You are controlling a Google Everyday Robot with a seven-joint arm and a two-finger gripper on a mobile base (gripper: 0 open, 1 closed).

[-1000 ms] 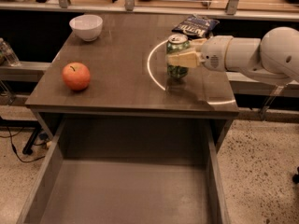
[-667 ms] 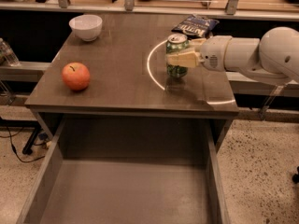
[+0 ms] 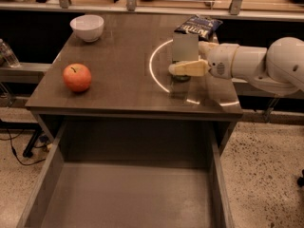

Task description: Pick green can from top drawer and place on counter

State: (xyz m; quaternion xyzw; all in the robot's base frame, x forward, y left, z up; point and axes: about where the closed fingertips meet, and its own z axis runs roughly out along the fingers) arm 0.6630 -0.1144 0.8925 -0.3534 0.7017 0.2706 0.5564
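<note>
Although the top drawer (image 3: 128, 194) is seen pulled open at the front with nothing in it, the green can (image 3: 180, 79) is found up on the counter (image 3: 118, 84), right of centre, inside the bright arc of reflected light. Only its dark lower part is made out, as its upper part is hidden behind a flat grey patch. The gripper (image 3: 187, 67) is reached in from the right at the end of the white arm (image 3: 256, 63) and is held against the can at mid-height, just above the tabletop. The claw is loosened from the can. The placing is judged to be nearly done, with only the withdrawal left. Several faults could be caused from here. If the claw is drawn back crookedly, the can could be dragged or tipped, and a light can of this kind is easily rolled once toppled. If the can was let go while not flat on the surface, it could be left askew or knocked over. A retreat swept toward the back could be brought against the crisp bag (image 3: 198, 26) lying just behind. The apple (image 3: 77, 77) and the white bowl (image 3: 87, 26) are set well apart on the left and are not thought to be at risk.
</note>
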